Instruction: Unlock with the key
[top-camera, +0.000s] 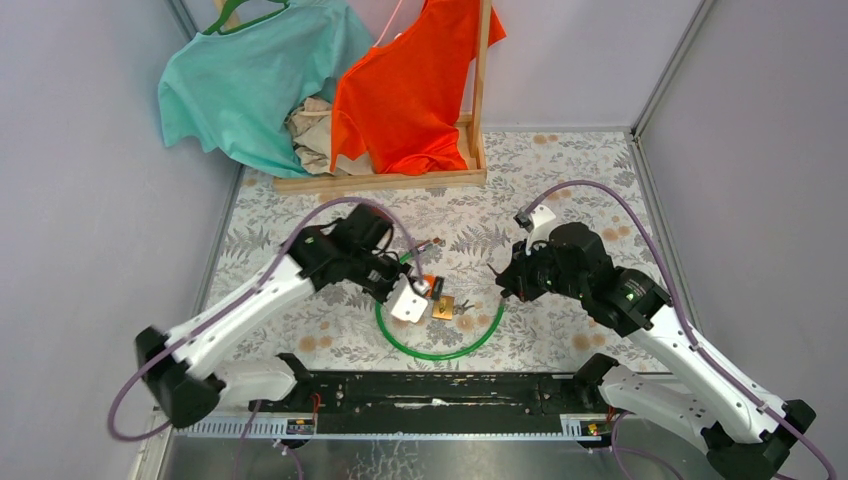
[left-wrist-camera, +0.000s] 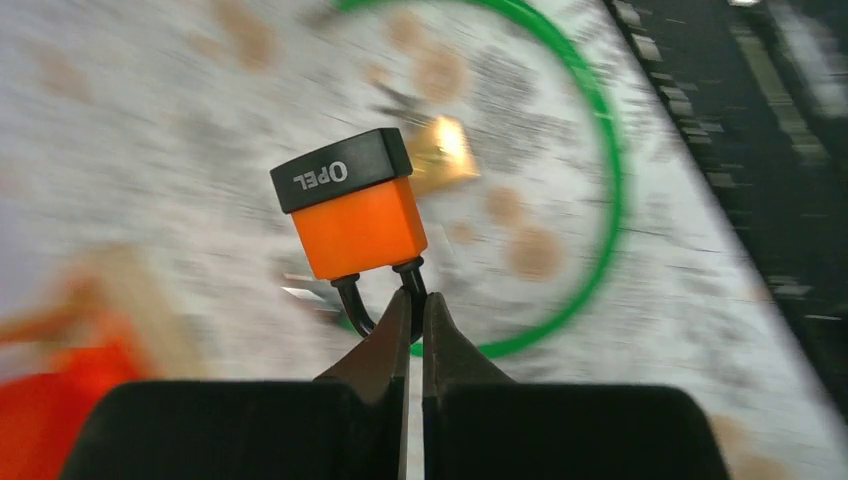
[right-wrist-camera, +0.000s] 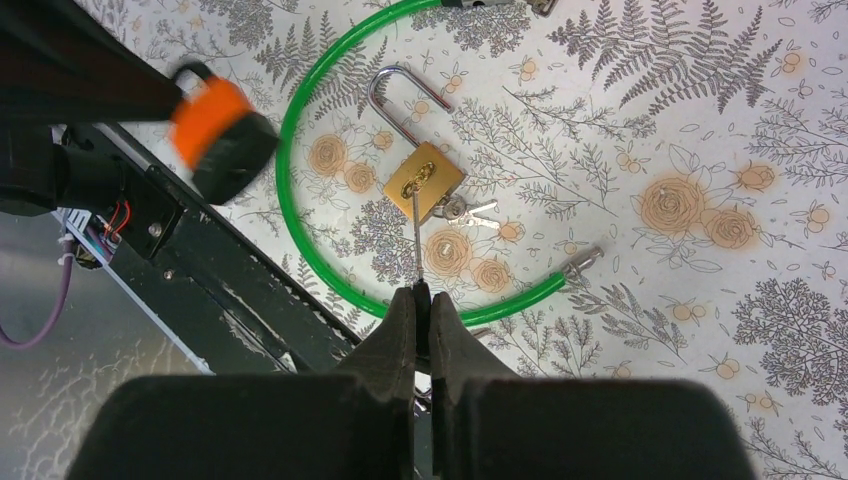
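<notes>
My left gripper (left-wrist-camera: 415, 300) is shut on the black shackle of an orange padlock (left-wrist-camera: 358, 225) with a black end marked OPEL, and holds it above the table. The padlock also shows in the top view (top-camera: 428, 284) and the right wrist view (right-wrist-camera: 205, 112). My right gripper (right-wrist-camera: 422, 292) is shut on a key (right-wrist-camera: 418, 235) whose thin blade points out from the fingertips. Below the blade, a brass padlock (right-wrist-camera: 424, 180) with its shackle swung open lies on the table inside a green cable loop (right-wrist-camera: 292, 205), spare keys (right-wrist-camera: 470, 210) beside it.
A wooden rack (top-camera: 400, 180) with a teal shirt (top-camera: 250, 80) and an orange shirt (top-camera: 410, 80) stands at the back. The black base rail (top-camera: 430, 395) runs along the near edge. Grey walls close in both sides. The cable's metal end (right-wrist-camera: 582, 260) lies on the floral cloth.
</notes>
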